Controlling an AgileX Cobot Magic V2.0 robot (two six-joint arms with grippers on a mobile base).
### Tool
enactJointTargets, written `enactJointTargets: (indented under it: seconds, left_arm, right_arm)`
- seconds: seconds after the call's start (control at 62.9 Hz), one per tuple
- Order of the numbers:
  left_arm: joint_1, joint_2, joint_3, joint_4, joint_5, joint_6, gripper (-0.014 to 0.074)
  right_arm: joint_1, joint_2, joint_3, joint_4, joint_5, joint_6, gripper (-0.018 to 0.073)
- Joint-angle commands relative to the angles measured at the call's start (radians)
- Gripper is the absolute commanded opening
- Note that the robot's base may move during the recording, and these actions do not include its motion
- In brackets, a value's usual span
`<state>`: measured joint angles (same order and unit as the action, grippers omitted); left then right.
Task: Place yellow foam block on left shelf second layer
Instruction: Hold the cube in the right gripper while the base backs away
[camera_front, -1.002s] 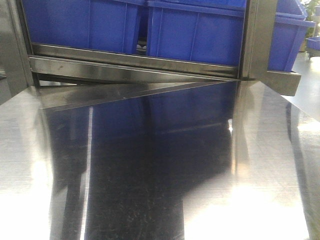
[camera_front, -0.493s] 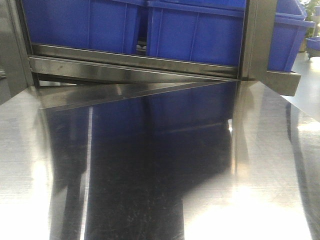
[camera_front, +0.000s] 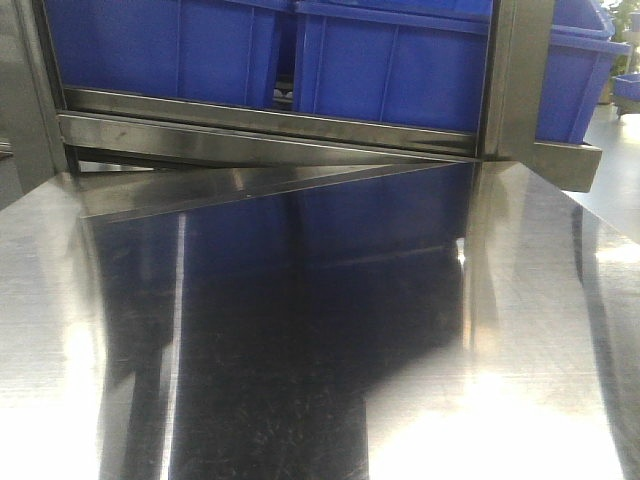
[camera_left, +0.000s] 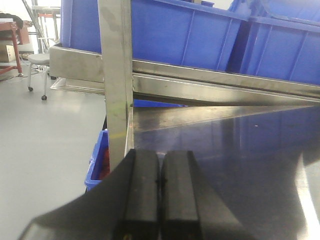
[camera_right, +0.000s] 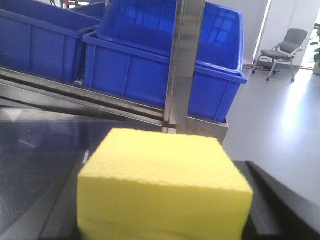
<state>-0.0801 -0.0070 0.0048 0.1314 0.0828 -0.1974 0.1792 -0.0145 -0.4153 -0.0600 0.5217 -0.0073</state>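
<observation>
In the exterior front-facing view you see only the steel shelf surface (camera_front: 300, 350), the blue bins (camera_front: 390, 70) on the tier above it and an upright post (camera_front: 515, 80). Nothing here has shifted over the last 1 second, and neither arm nor the block appears. From the left wrist camera, the left gripper (camera_left: 160, 185) has its 2 black fingers pressed together with nothing between them. It sits low by the shelf's left edge, near a second post (camera_left: 117, 75). From the right wrist camera, the yellow foam block (camera_right: 165, 185) fills the foreground, pinched in the right gripper (camera_right: 167, 210). 1 dark finger (camera_right: 285, 205) shows just beside its right face, and the other finger beside its left. The block hangs above the steel surface, facing a bin and a post. Since the scene is unchanged, you should treat the block as grasped but not yet delivered. Carrying it to the left shelf's second layer is likely your next step.
</observation>
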Motion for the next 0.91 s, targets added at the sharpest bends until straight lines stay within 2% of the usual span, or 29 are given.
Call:
enactJointTargets:
  seconds: [0.0, 0.891]
  left_arm:
    - [-0.003, -0.014, 0.028, -0.007, -0.083, -0.004, 0.0136]
    - [-0.029, -0.016, 0.028, -0.007, -0.088, -0.004, 0.0136]
  right_arm:
    - [-0.004, 0.009, -0.025, -0.013, -0.075, -0.007, 0.0305]
    - [-0.004, 0.009, -0.025, -0.013, -0.073, -0.007, 0.0305]
